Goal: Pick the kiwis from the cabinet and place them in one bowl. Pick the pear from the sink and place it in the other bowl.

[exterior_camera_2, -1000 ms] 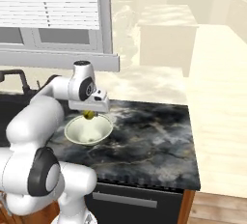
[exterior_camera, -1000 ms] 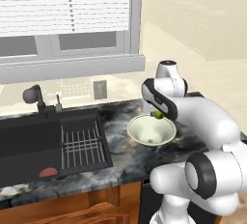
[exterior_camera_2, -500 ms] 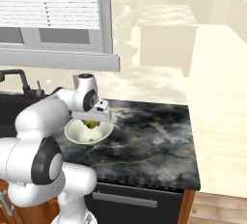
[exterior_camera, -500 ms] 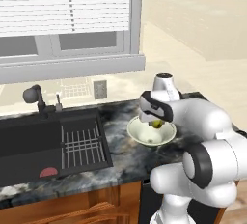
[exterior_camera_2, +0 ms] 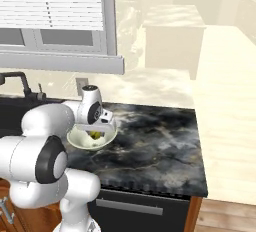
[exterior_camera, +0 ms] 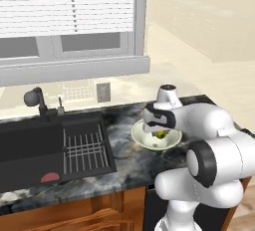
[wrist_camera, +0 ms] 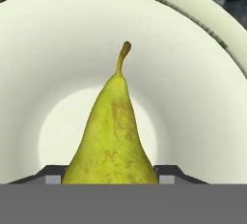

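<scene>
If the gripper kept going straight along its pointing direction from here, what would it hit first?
Most likely the inside bottom of the bowl. The gripper points down into it with the pear between its fingers; the gap left is hard to judge.

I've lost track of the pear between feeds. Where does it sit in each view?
Left base view: pear right of centre, inside the bowl, under the gripper.
Right base view: left of centre, in the bowl on the dark counter.
Hand view: centre, stem up, filling the lower middle.
Shared landmark: the off-white bowl around it.
</scene>
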